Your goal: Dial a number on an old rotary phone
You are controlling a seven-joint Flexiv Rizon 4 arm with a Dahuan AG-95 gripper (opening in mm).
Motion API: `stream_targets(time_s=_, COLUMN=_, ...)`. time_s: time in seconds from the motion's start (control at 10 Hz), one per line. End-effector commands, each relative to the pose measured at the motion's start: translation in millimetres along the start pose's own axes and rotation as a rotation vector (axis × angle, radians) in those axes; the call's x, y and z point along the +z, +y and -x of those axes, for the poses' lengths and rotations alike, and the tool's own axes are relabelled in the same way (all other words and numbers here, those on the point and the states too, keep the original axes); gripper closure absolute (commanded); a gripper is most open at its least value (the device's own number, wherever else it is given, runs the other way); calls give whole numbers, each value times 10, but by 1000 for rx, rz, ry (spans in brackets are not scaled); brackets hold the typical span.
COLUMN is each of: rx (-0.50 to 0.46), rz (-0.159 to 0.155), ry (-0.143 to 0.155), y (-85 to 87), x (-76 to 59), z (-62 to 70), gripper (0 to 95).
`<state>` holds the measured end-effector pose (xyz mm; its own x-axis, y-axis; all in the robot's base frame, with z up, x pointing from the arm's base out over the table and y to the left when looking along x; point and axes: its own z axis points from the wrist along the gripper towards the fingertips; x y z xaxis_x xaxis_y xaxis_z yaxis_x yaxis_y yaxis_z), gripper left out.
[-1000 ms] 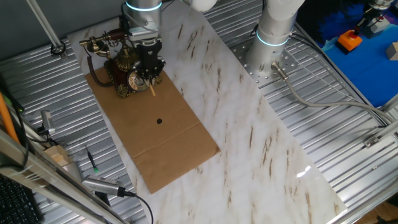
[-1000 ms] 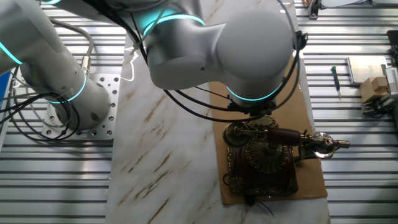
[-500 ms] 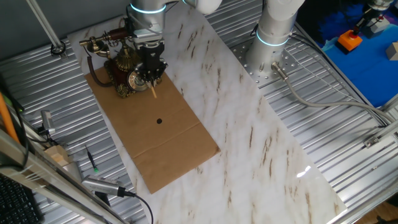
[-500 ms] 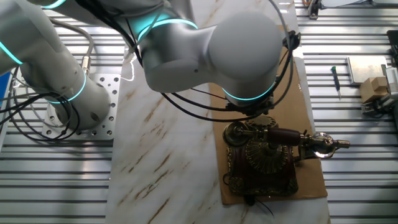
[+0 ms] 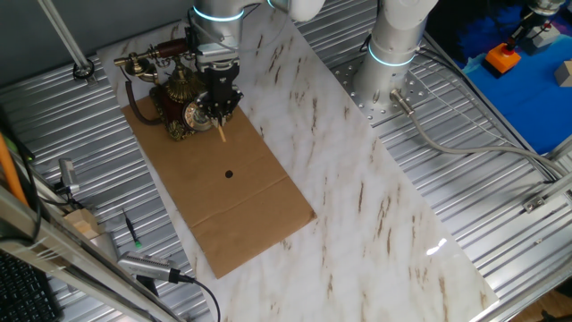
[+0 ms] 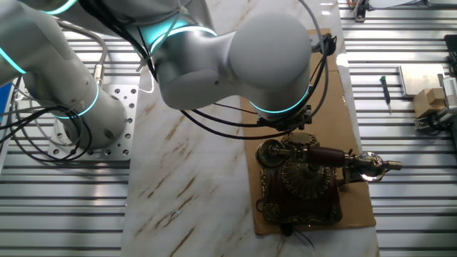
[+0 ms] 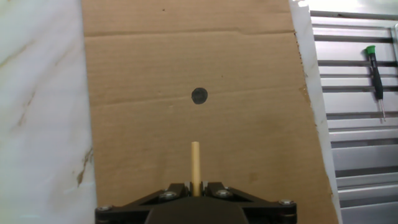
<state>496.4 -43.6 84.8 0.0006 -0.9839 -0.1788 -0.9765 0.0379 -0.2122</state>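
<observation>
The old rotary phone is dark brown with brass trim and stands at the far end of a cardboard sheet. Its pale round dial faces the sheet. It also shows in the other fixed view with the brass-ended handset on top. My gripper is right beside the dial and is shut on a thin tan wooden stick that points down at the cardboard. In the hand view the stick sticks out between the jaws over bare cardboard; the phone is out of that view.
A small dark round spot marks the cardboard ahead of the stick. The sheet lies on a marble table top. A green-handled screwdriver lies on the ribbed metal to the right. A wooden block sits at the far right.
The arm has shifted only very slightly; the gripper keeps hold of the stick beside the dial. The phone has not moved.
</observation>
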Motion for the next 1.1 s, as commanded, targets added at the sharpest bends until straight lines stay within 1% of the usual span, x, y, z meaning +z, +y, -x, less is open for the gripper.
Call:
stream_targets(time_s=0.1, rx=0, rz=-2, ry=-3, y=-14, x=22, z=0, gripper=950)
stream_targets(time_s=0.4, rx=-1, rz=-7, ry=-14, y=-20, x=49, z=22, gripper=950)
stream_targets(time_s=0.8, rx=-22, rz=-26, ry=-9, y=-33, x=112, z=51, gripper=950)
stream_targets(time_s=1.1, rx=-26, rz=-24, ry=-8, y=-34, x=121, z=48, gripper=950)
